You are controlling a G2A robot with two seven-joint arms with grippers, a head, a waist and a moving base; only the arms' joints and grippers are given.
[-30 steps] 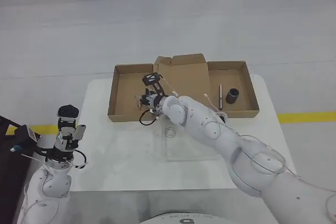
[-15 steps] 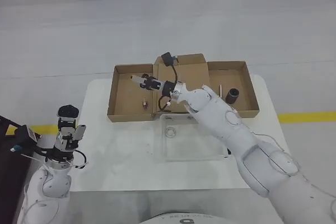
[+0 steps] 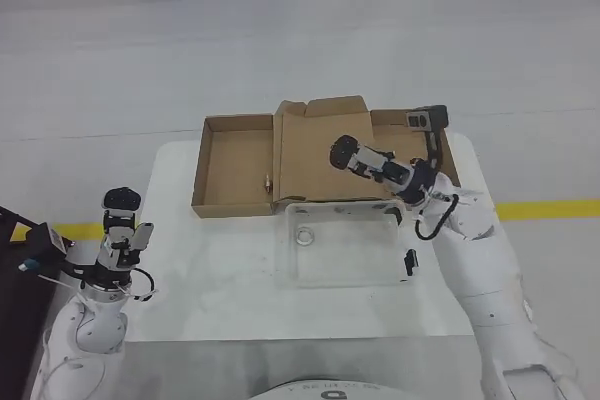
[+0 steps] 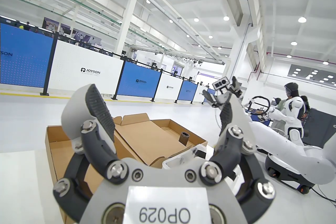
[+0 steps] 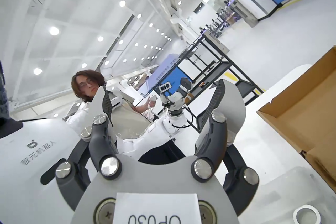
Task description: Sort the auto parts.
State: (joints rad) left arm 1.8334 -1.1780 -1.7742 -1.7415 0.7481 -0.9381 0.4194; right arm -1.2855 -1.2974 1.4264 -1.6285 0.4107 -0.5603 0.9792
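While the right claw [image 3: 348, 153] hangs raised above the box [image 3: 235, 205], its fingers are released: they stand spread wide with nothing between them. It sits over the folded middle flap, and its arm crosses the compartment at the box's 3 o'clock.

That box is brown cardboard and open-topped, and it lies along the bench [image 3: 210, 290] at 12 o'clock. In the compartment at its 9 o'clock lies a small bolt [image 3: 267, 183], at about 4 o'clock in that compartment and close to the wall shared with the flap. From the left wrist view a dark sleeve [image 4: 184, 137] shows standing upright on the box floor beyond the flap, in the 3 o'clock compartment.

A clear tray [image 3: 380, 280] sits at the middle of the bench, just beside the box's 6 o'clock wall. A white ring [image 3: 305, 236] lies flat inside it at the tray's 9 o'clock side, apart from the walls.

The left claw [image 3: 127, 232] is at the bench's 9 o'clock edge, well apart from the box and the tray. It points upward and is likewise released, its two ribbed pads spread and empty. Neither claw touches any part.
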